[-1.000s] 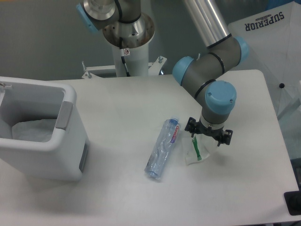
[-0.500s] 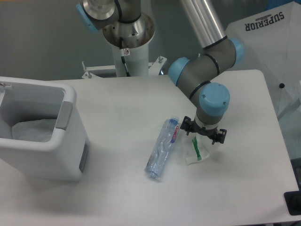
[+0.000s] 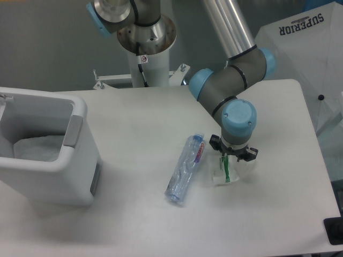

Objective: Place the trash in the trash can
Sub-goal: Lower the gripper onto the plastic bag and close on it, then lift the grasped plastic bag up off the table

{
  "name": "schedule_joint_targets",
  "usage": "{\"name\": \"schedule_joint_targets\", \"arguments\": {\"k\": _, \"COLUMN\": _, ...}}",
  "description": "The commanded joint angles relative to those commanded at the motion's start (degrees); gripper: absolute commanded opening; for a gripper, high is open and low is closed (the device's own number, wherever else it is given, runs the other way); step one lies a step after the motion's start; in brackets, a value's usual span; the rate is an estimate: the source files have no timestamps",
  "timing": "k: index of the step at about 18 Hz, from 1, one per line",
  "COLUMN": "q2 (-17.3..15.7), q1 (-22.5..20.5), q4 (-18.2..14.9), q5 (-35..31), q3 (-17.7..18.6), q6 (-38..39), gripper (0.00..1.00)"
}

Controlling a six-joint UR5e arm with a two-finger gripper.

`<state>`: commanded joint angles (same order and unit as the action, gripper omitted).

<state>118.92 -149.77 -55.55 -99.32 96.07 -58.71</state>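
Observation:
The trash is two pieces. A crushed clear bottle with a red label and blue cap lies on the white table, right of centre. Just to its right, a crumpled clear wrapper with green print is drawn up to a peak under my gripper. The gripper points straight down and looks shut on the wrapper's top. Its fingertips are mostly hidden by the wrist. The wrapper's lower edge still touches the table. The white trash can with a grey side handle and a white liner stands at the far left.
The robot's base column rises at the back centre of the table. A white cover printed SUPERIOR sits beyond the right rear corner. A dark object is at the lower right edge.
The arm has shifted a little to the left and the wrist has turned. The wrapper has bunched up slightly beneath the gripper. The bottle and trash can have not moved.

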Motion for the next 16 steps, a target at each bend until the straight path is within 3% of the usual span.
{"name": "schedule_joint_targets", "arguments": {"k": 6, "q2": -0.1, "q1": -0.2, "q4": 0.2, "q5": 0.3, "q3": -1.9, "q6": -0.6, "gripper": 0.0}}
{"name": "schedule_joint_targets", "arguments": {"k": 12, "q2": 2.2, "q1": -0.4, "q4": -0.1, "q5": 1.0, "q3": -8.4, "q6": -0.7, "gripper": 0.0}}
{"name": "schedule_joint_targets", "arguments": {"k": 16, "q2": 1.9, "q1": -0.1, "q4": -0.2, "q5": 6.5, "q3": -9.9, "q6": -0.7, "gripper": 0.0}}
